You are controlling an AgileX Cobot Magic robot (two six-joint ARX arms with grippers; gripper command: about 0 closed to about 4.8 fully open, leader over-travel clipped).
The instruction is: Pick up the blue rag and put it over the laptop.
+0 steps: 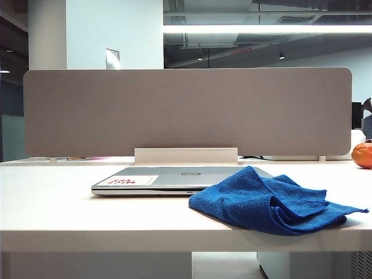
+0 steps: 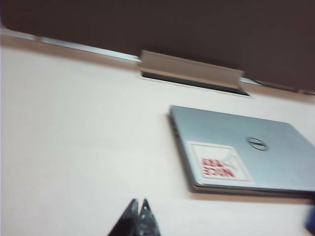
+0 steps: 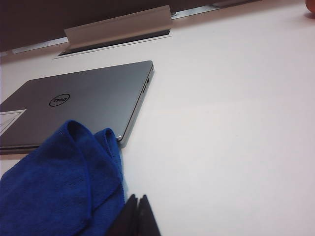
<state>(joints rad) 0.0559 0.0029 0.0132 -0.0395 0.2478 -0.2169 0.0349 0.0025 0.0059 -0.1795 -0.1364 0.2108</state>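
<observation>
The blue rag (image 1: 267,200) lies crumpled on the white table (image 1: 70,203), its far corner resting on the near right corner of the closed silver laptop (image 1: 174,177). The right wrist view shows that rag (image 3: 54,182) overlapping the laptop lid (image 3: 83,101). My right gripper (image 3: 137,197) is shut and empty, hanging above the table just beside the rag's edge. My left gripper (image 2: 138,202) is shut and empty too, above bare table short of the laptop (image 2: 246,147) with its white sticker (image 2: 219,161). Neither gripper appears in the exterior view.
A grey divider panel (image 1: 186,110) stands along the table's far edge, with a raised white cable flap (image 1: 186,156) just behind the laptop. An orange round object (image 1: 362,154) sits at the far right.
</observation>
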